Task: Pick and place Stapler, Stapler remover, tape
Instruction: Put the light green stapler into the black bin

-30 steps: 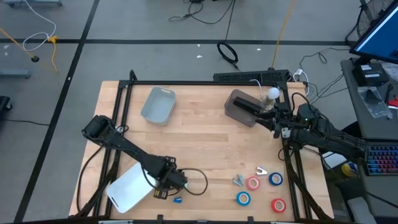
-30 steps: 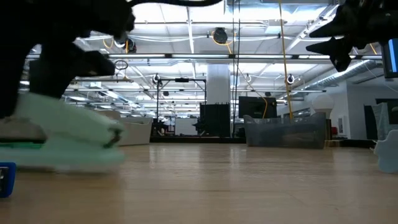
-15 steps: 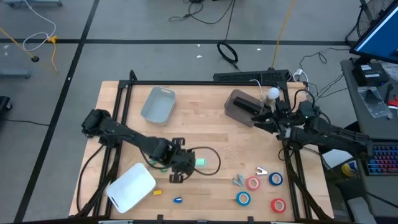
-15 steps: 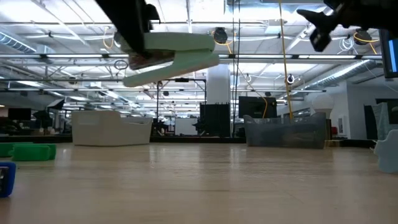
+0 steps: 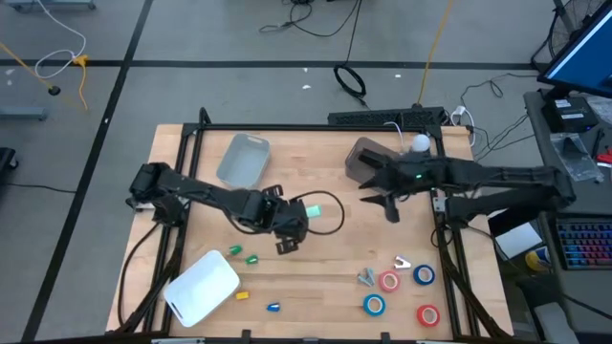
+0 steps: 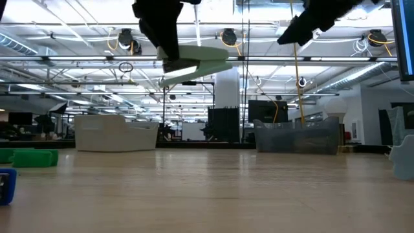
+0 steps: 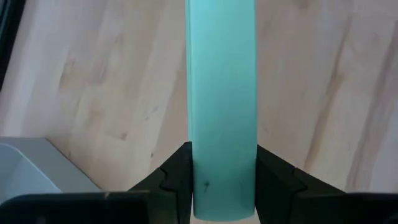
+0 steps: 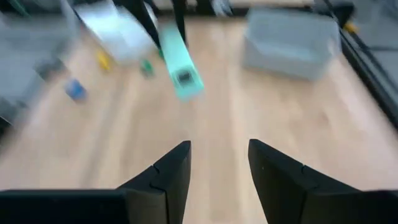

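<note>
The mint-green stapler (image 5: pixel 312 210) hangs in the air over the table's middle, shut in my left gripper (image 5: pixel 289 227); the low view shows the stapler (image 6: pixel 195 61) roughly level, high above the wood. My right gripper (image 5: pixel 379 199) hovers open just right of it, in front of the dark grey bin (image 5: pixel 366 161), and touches nothing. Its wrist view shows the stapler (image 8: pixel 180 73) ahead. Red and blue tape rolls (image 5: pixel 388 281) and two metal staple removers (image 5: pixel 368 277) lie at the near right. My left gripper pinches the stapler between its two fingers (image 7: pixel 176 180), one on each long side (image 7: pixel 222 186), at the end nearer the arm. The fingers point mostly down, across the stapler. It is lifted clear and juts out past the fingertips toward the table's right.
A light grey bin (image 5: pixel 242 160) stands at the far left and a white bin (image 5: pixel 201 287) at the near left corner. Small green (image 5: pixel 252 258), yellow (image 5: pixel 243 295) and blue (image 5: pixel 273 308) pieces lie beside the white bin. Bare wood lies between the two arms.
My left gripper has raised the stapler off the table beside the white bin and carried it up, toward the far edge and right to the middle. My right arm has swung from beside the dark grey bin toward the table's left, toward the stapler.
</note>
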Tool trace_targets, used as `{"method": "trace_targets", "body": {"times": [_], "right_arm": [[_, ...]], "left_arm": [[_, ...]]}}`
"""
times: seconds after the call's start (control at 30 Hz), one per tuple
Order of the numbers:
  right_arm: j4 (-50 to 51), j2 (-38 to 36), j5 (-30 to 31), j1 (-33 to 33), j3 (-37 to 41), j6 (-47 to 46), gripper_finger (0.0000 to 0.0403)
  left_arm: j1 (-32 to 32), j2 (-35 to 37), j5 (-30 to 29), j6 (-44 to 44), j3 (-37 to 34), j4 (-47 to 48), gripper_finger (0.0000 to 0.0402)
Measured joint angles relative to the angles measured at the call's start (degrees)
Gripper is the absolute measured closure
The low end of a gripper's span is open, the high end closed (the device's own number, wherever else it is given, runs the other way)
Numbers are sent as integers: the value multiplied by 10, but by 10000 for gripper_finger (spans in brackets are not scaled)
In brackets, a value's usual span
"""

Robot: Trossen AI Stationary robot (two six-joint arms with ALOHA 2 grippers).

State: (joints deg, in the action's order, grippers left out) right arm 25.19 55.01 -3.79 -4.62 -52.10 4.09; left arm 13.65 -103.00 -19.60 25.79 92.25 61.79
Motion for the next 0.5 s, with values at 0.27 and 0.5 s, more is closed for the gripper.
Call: {"method": "trace_targets", "body": {"times": [0.27, 0.5], "right_arm": [[104, 128, 123, 46, -131, 72, 248], [94, 185, 141, 62, -179, 102, 225]], "left_arm": [[-19, 0, 0, 22, 0, -6, 278], [-22, 0, 0, 33, 0, -22, 278]]}}
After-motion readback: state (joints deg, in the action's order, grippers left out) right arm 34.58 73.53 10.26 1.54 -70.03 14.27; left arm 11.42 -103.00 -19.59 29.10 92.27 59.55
